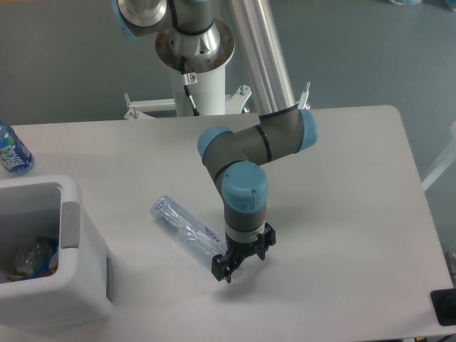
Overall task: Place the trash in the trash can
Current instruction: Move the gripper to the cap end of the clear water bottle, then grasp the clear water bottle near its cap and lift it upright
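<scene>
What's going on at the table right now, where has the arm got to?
The gripper is down at the near end of the long clear bottle, which lies on its side on the table. The fingers are open and have not closed on it. The white trash can at the left already has a crumpled bottle inside. A blue-labelled bottle stands at the far left edge.

No lettering can be read anywhere. The blue-labelled bottle (12,151) at the table's left edge carries white markings too small to make out, and the long clear bottle (187,231) bears an illegible label.
</scene>
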Tool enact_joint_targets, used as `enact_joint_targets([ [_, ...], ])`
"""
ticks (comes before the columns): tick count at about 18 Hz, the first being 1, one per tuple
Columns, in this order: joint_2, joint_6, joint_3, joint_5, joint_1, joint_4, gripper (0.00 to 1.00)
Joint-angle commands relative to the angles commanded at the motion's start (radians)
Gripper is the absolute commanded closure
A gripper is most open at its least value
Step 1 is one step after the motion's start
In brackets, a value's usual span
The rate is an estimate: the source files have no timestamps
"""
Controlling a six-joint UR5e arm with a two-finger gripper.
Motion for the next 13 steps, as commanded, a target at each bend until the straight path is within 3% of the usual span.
enact_joint_targets([
  [7,0.0,-0.002,-0.002,0.002,-0.012,0.0,0.31],
  [13,0.002,-0.002,-0.017,0.021,-0.034,0.0,0.46],
])
